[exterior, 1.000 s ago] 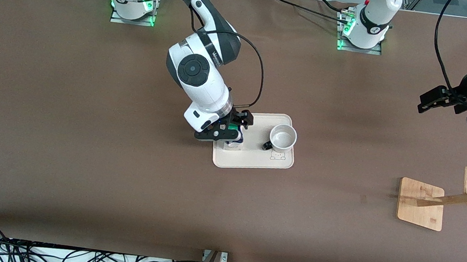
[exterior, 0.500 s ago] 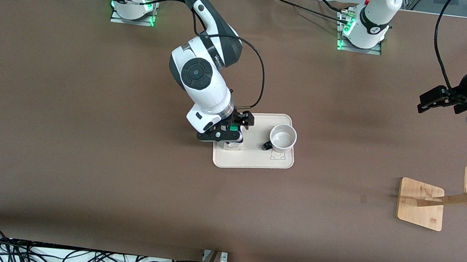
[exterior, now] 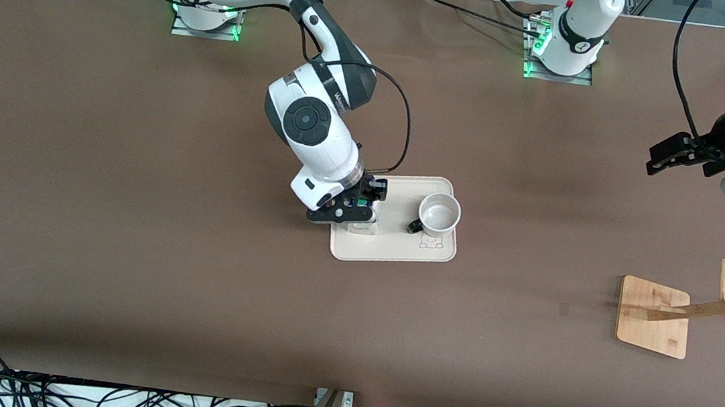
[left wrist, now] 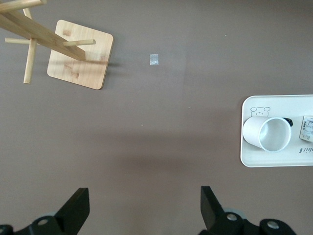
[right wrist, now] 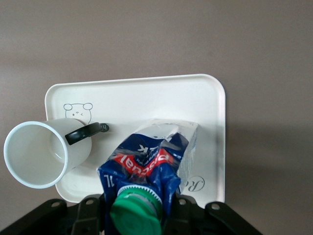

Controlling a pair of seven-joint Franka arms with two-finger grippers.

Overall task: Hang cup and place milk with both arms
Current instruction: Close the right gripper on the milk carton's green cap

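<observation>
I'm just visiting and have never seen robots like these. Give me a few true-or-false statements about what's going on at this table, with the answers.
1. The right claw is down at the milk on the tray. True.
2. The cup hangs on the wooden rack. False: it stands upright on the tray, beside the milk.
3. The left claw is open, holding nothing. True: it waits over bare table toward the left arm's end.
4. The milk's cap is red. False: it is green.
5. The rack stands on the tray. False: it stands on the table, toward the left arm's end.
</observation>
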